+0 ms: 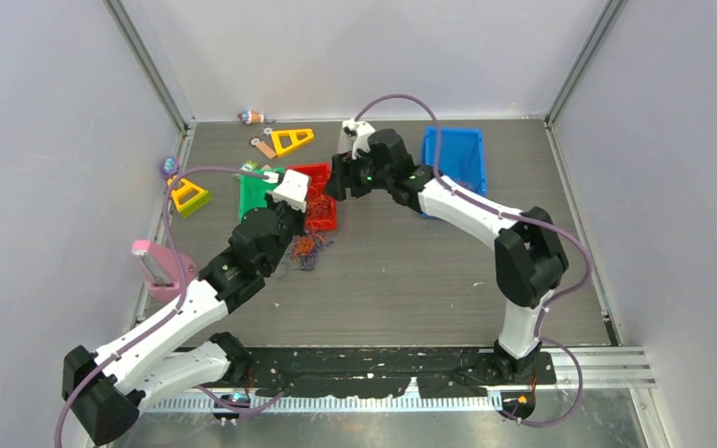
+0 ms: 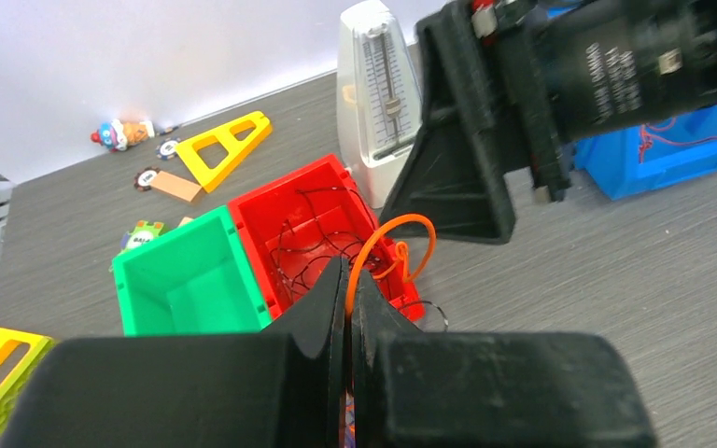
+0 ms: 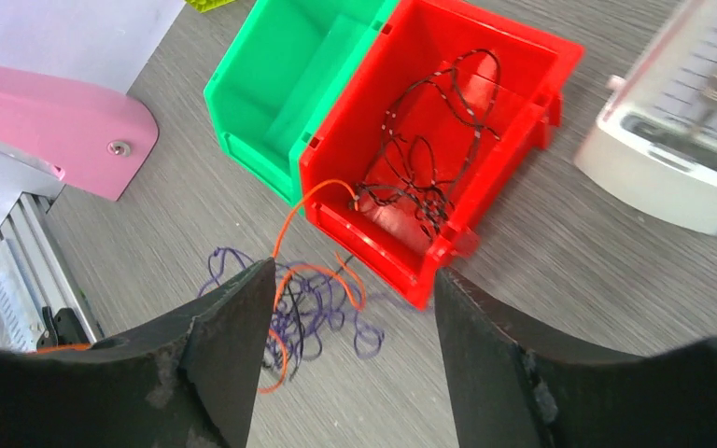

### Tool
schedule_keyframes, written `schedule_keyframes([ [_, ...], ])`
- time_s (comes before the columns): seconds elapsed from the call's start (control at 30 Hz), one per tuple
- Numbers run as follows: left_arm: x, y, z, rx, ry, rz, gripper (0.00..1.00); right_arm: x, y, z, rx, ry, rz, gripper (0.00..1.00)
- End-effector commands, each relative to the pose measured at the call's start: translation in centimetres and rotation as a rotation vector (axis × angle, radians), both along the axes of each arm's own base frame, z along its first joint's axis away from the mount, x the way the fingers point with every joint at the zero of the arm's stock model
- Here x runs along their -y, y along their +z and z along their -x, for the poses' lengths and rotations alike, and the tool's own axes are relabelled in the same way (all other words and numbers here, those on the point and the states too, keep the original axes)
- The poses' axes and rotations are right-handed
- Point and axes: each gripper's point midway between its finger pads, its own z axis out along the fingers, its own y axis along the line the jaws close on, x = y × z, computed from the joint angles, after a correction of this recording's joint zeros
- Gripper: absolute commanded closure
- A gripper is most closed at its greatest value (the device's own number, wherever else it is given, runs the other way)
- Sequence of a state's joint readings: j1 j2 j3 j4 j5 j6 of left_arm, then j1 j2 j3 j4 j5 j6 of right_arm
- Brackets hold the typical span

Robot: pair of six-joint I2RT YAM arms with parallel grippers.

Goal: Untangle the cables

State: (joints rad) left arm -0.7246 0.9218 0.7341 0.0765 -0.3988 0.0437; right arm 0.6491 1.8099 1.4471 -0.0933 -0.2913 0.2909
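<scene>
The left pincer (image 2: 347, 280) is squeezed tight on an orange cable (image 2: 378, 229). Purple cables (image 3: 322, 310) lie in a clump on the counter (image 3: 569, 299) beside the red bin (image 3: 521, 98), which has a black cable (image 3: 427, 159) inside. The right pincer (image 3: 352, 273) hangs above, fingers wide apart.

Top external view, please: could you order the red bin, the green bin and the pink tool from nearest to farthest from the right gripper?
1. red bin: directly beside the right gripper, on its left.
2. green bin: against the red bin's left side.
3. pink tool: at the table's left edge, nearer the arm bases.
</scene>
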Motion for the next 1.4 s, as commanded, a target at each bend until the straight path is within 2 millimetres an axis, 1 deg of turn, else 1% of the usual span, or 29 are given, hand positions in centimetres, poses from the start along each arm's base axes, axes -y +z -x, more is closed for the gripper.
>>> schedule_keyframes([
  [0.0,-1.3,4.9,0.3,0.091,0.042,0.042,1.0,-3.5,3.0,-1.0,0.056,0.029,-0.084,0.34],
  [0.03,-1.4,5.2,0.4,0.095,0.042,0.045,1.0,-3.9,2.0,-1.1,0.039,0.032,-0.075,0.36],
  [0.07,-1.5,5.4,0.5,0.099,0.042,0.048,1.0,-4.5,2.1,-1.1,0.034,0.036,-0.084,0.37],
  [0.1,-1.6,5.6,0.6,0.102,0.043,0.05,1.0,-4.9,1.1,-1.2,0.018,0.038,-0.077,0.39],
  [0.13,-1.7,5.7,0.6,0.104,0.046,0.053,1.0,-5.5,1.2,-1.1,0.012,0.044,-0.087,0.4],
  [0.17,-1.8,5.8,0.7,0.106,0.047,0.055,1.0,-5.8,0.4,-1.1,-0.001,0.045,-0.082,0.42],
  [0.2,-1.8,5.8,0.7,0.108,0.048,0.054,1.0,-6.2,0.3,-1.0,-0.006,0.049,-0.088,0.43],
  [0.37,-2.2,6.4,0.9,0.106,0.057,0.052,1.0,-7.6,-2.9,-1.1,-0.07,0.051,-0.073,0.54],
  [0.43,-2.3,6.7,0.9,0.107,0.065,0.051,1.0,-8.1,-4.1,-1.0,-0.109,0.046,-0.081,0.56],
  [0.53,-2.6,6.6,0.8,0.09,0.083,0.034,1.0,-8.6,-5.6,-0.8,-0.149,0.045,-0.077,0.58],
  [0.63,-3.0,6.5,0.6,0.071,0.112,0.022,1.0,-9.1,-6.6,-1.1,-0.159,0.029,-0.068,0.67],
  [0.7,-3.7,6.6,0.4,0.053,0.151,0.021,1.0,-9.1,-7.1,-1.7,-0.154,0.012,-0.059,0.71],
  [0.73,-4.2,6.7,0.4,0.043,0.173,0.02,1.0,-9.1,-7.7,-1.9,-0.157,0.007,-0.048,0.73],
  [0.77,-4.7,6.8,0.4,0.034,0.195,0.019,1.0,-9.2,-7.5,-2.2,-0.149,-0.004,-0.046,0.73],
  [0.8,-5.0,7.4,0.5,0.034,0.204,0.025,1.0,-9.3,-8.0,-2.4,-0.152,-0.006,-0.038,0.73],
  [0.9,-4.9,8.0,1.5,0.028,0.16,0.048,1.0,-9.5,-7.0,-3.0,-0.133,-0.012,-0.044,0.72],
  [0.97,-4.6,8.1,2.3,0.01,0.123,0.073,1.0,-9.5,-5.5,-3.1,-0.11,-0.007,-0.055,0.68],
  [1.0,-4.5,7.8,2.6,-0.009,0.11,0.082,1.0,-9.4,-4.3,-3.1,-0.088,-0.006,-0.064,0.65],
  [1.03,-4.5,7.6,3.0,-0.024,0.099,0.086,1.0,-9.3,-3.6,-3.1,-0.078,-0.005,-0.068,0.64],
  [1.07,-4.3,7.3,3.3,-0.042,0.082,0.089,1.0,-9.0,-2.3,-2.9,-0.057,0.001,-0.074,0.59],
  [1.1,-4.1,7.1,3.7,-0.056,0.063,0.092,1.0,-8.9,-1.6,-2.8,-0.046,0.004,-0.077,0.55],
  [1.13,-3.9,6.9,4.0,-0.069,0.04,0.097,1.0,-8.5,-0.2,-2.4,-0.024,0.01,-0.087,0.47],
  [1.17,-3.5,6.7,4.4,-0.081,0.015,0.102,1.0,-8.1,1.7,-2.2,0.002,0.013,-0.108,0.39],
  [1.2,-3.2,6.6,4.8,-0.09,-0.011,0.112,1.0,-7.7,1.6,-1.8,0.005,0.02,-0.104,0.35],
  [1.23,-2.9,6.5,5.1,-0.101,-0.034,0.126,1.0,-7.2,3.5,-1.2,0.029,0.025,-0.127,0.27],
  [1.27,-2.5,6.5,5.5,-0.111,-0.061,0.139,1.0,-6.8,3.0,-0.8,0.03,0.032,-0.126,0.24],
  [1.3,-2.0,6.4,5.8,-0.119,-0.091,0.153,1.0,-6.2,5.1,-0.2,0.065,0.037,-0.155,0.16],
  [1.33,-1.6,6.4,6.1,-0.127,-0.115,0.166,1.0,-5.6,4.3,0.4,0.064,0.035,-0.151,0.13],
  [1.37,-1.2,6.3,6.5,-0.136,-0.141,0.182,1.0,-5.0,6.2,1.1,0.096,0.037,-0.176,0.08],
])
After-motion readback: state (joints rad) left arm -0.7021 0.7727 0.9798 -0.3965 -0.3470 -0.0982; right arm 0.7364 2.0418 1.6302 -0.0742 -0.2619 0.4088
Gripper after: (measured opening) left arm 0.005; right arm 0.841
